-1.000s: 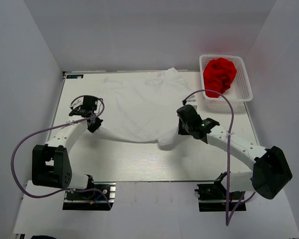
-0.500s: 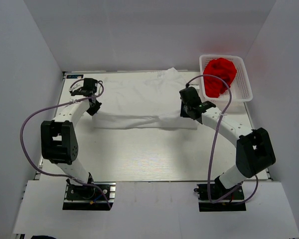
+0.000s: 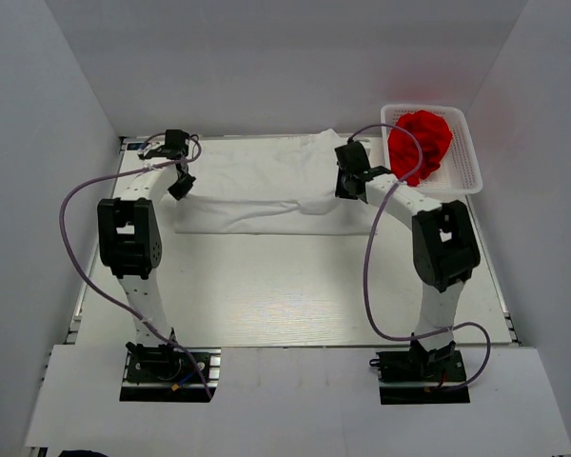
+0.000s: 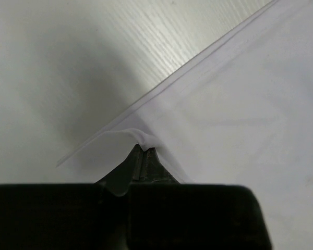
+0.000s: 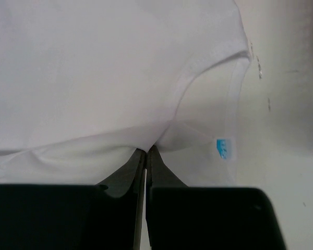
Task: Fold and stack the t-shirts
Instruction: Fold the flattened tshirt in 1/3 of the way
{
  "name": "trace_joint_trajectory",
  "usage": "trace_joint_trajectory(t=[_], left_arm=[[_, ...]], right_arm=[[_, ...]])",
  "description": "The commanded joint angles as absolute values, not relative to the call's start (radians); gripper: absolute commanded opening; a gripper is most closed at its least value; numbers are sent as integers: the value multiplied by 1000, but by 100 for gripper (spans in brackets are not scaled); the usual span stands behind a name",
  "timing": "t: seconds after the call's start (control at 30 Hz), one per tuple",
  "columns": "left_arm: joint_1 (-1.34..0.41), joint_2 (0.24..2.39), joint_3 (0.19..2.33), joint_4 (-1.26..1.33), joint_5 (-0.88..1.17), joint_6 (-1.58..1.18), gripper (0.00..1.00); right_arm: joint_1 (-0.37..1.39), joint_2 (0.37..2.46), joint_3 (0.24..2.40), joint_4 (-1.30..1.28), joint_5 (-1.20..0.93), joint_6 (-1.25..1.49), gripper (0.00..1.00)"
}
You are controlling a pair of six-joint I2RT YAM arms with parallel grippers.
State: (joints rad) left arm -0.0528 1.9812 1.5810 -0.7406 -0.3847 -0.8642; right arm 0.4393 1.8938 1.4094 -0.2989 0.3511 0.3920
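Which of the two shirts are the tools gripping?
The white shirt, spread on the table: the left tool and right tool both pinch its edge. The red shirt lies bunched in the basket, untouched.

The plain white short-sleeved t-shirt [image 3: 266, 181] is soft, matt cloth with a thicker stitched neckband [image 5: 208, 62]. The crumpled bright red t-shirt [image 3: 419, 143] is matt cloth too. The white lattice basket [image 3: 468, 171] looks like smooth plastic. The pale table [image 3: 266, 295] shows faint wood grain and a low sheen. The black fingers [image 4: 152, 169] look matt.
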Motion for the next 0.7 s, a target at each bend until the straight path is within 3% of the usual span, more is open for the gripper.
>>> trace_joint_trajectory(t=[0.0, 0.03, 0.07, 0.1, 0.13, 0.17, 0.27, 0.4, 0.43, 0.67], left_arm=[[-28, 2055, 1699, -793, -437, -874, 0], [-28, 2075, 1722, -802, -437, -874, 16], [-15, 2094, 1773, -820, -419, -874, 26], [-15, 2120, 1793, -830, -407, -865, 46], [-15, 2120, 1807, -830, -407, -848, 58], [-15, 2120, 1819, -844, -397, -848, 66], [-15, 2082, 1784, -844, -378, -834, 70], [-27, 1970, 1645, -767, -296, -808, 71], [-28, 1948, 1591, -729, -270, -798, 99], [-38, 1848, 1399, -569, -147, -729, 99]], right_arm=[[414, 2001, 1517, -265, 360, 445, 0], [408, 2023, 1584, -278, 359, 462, 5], [400, 2063, 1607, -290, 354, 468, 13], [396, 2066, 1626, -308, 347, 465, 36], [399, 2069, 1647, -305, 338, 454, 48], [400, 2062, 1640, -299, 315, 442, 56], [408, 1978, 1518, -175, 135, 359, 90], [423, 1919, 1381, -82, 11, 342, 90], [434, 1910, 1361, -74, -33, 341, 90], [459, 1925, 1279, -14, -118, 359, 90]])
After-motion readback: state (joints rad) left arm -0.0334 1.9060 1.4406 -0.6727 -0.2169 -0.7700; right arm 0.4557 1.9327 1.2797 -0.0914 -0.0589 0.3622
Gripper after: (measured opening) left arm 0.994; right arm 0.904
